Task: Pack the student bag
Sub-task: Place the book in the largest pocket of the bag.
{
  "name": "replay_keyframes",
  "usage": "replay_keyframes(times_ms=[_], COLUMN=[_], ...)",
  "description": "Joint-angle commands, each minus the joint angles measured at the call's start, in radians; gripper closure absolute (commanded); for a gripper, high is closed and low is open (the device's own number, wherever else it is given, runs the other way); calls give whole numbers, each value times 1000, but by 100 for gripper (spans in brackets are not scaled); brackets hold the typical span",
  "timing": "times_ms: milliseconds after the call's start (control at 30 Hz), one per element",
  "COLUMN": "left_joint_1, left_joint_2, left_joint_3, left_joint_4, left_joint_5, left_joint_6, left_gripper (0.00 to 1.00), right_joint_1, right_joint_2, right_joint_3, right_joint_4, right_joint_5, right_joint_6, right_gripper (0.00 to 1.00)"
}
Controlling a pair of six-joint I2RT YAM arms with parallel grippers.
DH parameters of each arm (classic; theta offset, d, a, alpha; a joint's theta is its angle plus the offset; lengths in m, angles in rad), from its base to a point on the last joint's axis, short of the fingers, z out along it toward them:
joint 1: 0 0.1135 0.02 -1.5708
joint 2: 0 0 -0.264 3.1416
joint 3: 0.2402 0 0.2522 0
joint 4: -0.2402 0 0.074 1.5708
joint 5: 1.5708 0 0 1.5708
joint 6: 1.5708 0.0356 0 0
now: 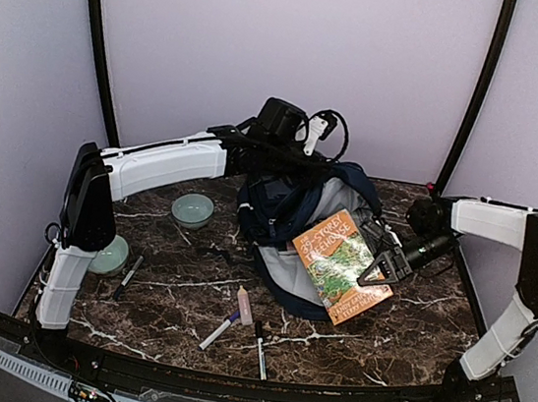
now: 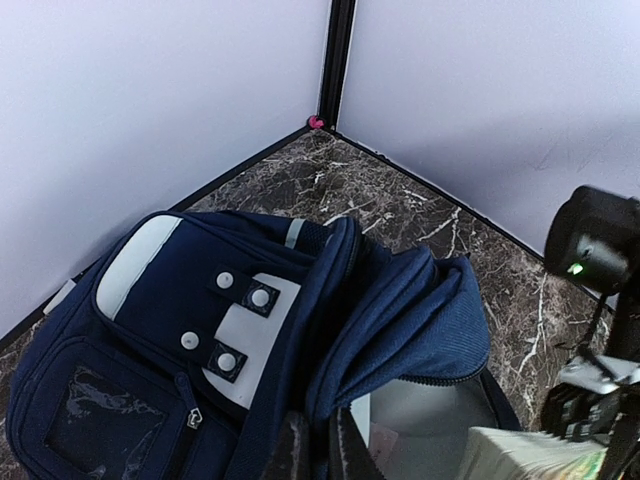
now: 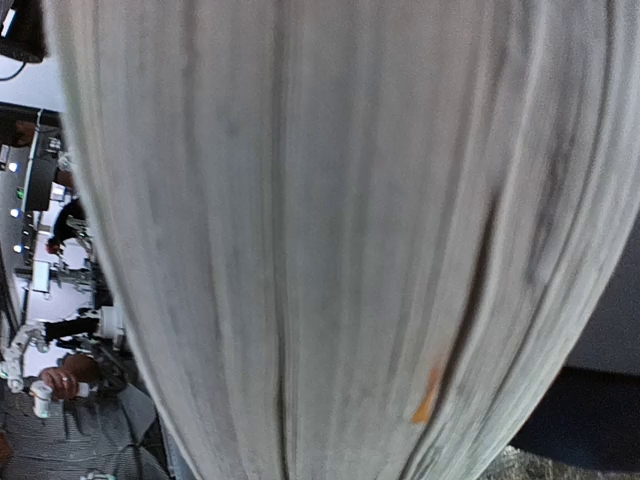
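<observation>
The student bag (image 1: 282, 218), navy blue with a white-grey patch (image 2: 235, 345), stands at the middle of the marble table with its main compartment open and the grey lining (image 2: 430, 415) showing. My left gripper (image 2: 320, 445) is shut on the fabric edge of the bag's opening, holding it up. An orange and green book (image 1: 343, 264) hangs tilted over the bag's open mouth, and my right gripper (image 1: 381, 258) is shut on its right edge. In the right wrist view the book's page edges (image 3: 320, 240) fill the frame and hide the fingers.
A pale green bowl (image 1: 192, 210) sits left of the bag, and a second green dish (image 1: 111, 255) lies by the left arm's base. Pens (image 1: 219, 331) (image 1: 260, 349) (image 1: 127, 277) and a pink stick (image 1: 245, 305) lie in front. Walls enclose the back and sides.
</observation>
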Motion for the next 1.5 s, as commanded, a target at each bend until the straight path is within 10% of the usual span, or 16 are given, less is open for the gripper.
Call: replay_keyframes(times_ms=[0,400,867,1000,1167,1467], left_joint_1=[40,30,-37,-64,-91,-117], left_joint_2=[-66,-104,-130,-130,-131,-148], left_joint_3=[-2,-12,-11,-5,10,6], left_joint_4=[72,78,18,8,-11,-45], left_joint_5=[-45,20,9,-8,-18,-46], left_joint_6=[-37,-68,9,37,44,51], left_gripper=[100,100,100,100,100,100], right_joint_1=[7,-12,-93,-86,-79,-62], right_joint_2=[146,316,644,551,395,294], right_joint_3=[44,79,309,240,103,57], right_joint_4=[-2,62,-326,-52,407,437], right_joint_5=[-172,-242,-398,-346,-181,27], right_joint_6=[-4,67,-307,39,545,593], right_gripper=[100,100,100,100,75,42])
